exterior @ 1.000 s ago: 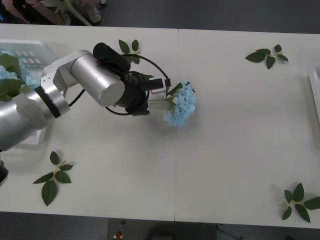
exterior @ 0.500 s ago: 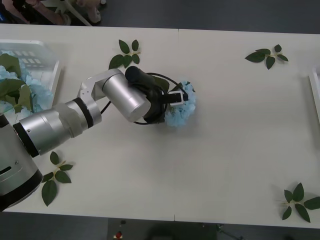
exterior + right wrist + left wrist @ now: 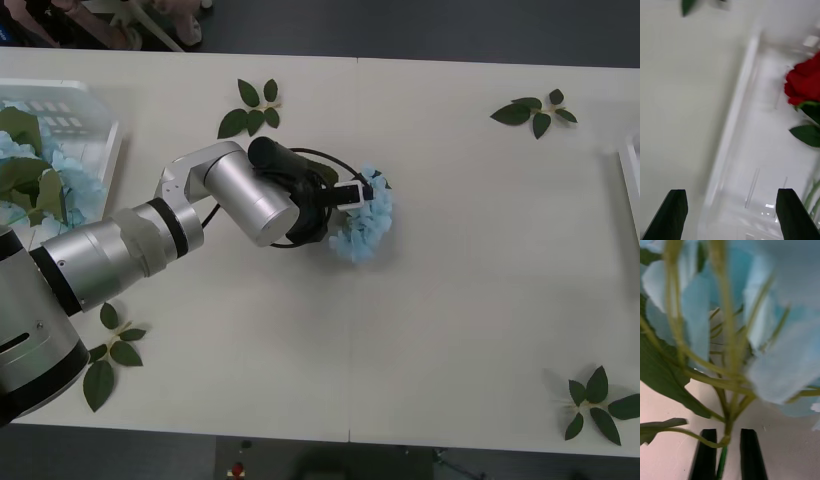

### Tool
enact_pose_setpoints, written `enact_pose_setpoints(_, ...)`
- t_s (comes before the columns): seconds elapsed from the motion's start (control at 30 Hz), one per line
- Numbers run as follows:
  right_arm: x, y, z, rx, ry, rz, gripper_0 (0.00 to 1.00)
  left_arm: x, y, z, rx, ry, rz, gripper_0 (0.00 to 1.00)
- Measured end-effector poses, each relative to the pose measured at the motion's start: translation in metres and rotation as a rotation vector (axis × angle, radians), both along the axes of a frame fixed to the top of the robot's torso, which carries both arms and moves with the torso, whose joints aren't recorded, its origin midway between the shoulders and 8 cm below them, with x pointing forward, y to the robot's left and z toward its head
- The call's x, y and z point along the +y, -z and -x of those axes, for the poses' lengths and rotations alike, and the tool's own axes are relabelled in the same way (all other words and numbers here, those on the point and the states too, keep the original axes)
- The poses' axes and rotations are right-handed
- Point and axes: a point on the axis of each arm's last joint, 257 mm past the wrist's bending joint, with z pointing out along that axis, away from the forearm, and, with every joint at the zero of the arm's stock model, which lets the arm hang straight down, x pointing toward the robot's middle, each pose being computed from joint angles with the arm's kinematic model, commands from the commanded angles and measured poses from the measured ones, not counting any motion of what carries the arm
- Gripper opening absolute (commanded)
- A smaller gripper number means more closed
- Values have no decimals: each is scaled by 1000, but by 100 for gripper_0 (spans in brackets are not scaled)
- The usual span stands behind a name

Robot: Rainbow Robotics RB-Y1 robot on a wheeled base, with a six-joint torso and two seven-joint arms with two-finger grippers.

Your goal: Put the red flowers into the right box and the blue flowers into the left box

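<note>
Near table centre, the left gripper [image 3: 727, 453] is closing around the stem of the last loose blue flower [image 3: 362, 222]. Left box [image 3: 95, 105], ten o'clock, holds blue flowers. Right gripper [image 3: 731, 213], spread wide, hovers over the right box [image 3: 763, 150] holding a red flower [image 3: 804, 84].

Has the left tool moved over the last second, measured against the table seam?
Yes. The left tool has reached toward the table seam, closing onto the blue flower beside it.

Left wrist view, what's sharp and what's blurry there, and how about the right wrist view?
Left wrist view: blue flower petals soft, its stem between the left gripper fingers clearer. Right wrist view: right box rim smeared, red rose fairly crisp.
</note>
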Motion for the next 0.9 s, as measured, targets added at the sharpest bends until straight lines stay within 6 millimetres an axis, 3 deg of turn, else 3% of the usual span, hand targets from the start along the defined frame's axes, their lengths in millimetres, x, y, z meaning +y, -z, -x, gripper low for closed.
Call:
enact_pose_setpoints(0.2,66,-40,14,-25,-351,37,70,-9,-10,4,49,-24,95,0)
enact_pose_setpoints(0.33,106,-68,29,-49,-569,77,69,-7,-57,9,89,-28,192,0)
enact_pose_setpoints(0.43,144,-92,40,-91,-694,33,70,20,-110,24,143,-23,206,0)
enact_pose_setpoints(0.57,195,-121,51,-177,-812,-83,69,103,-197,45,170,-90,186,0)
enact_pose_setpoints(0.7,239,-139,61,-253,-887,-157,70,209,-271,73,233,-237,228,0)
enact_pose_setpoints(0.8,269,-152,72,-314,-897,-215,70,286,-292,96,302,-380,307,0)
enact_pose_setpoints(0.9,293,-153,91,-307,-890,-278,70,342,-283,128,465,-516,492,0)
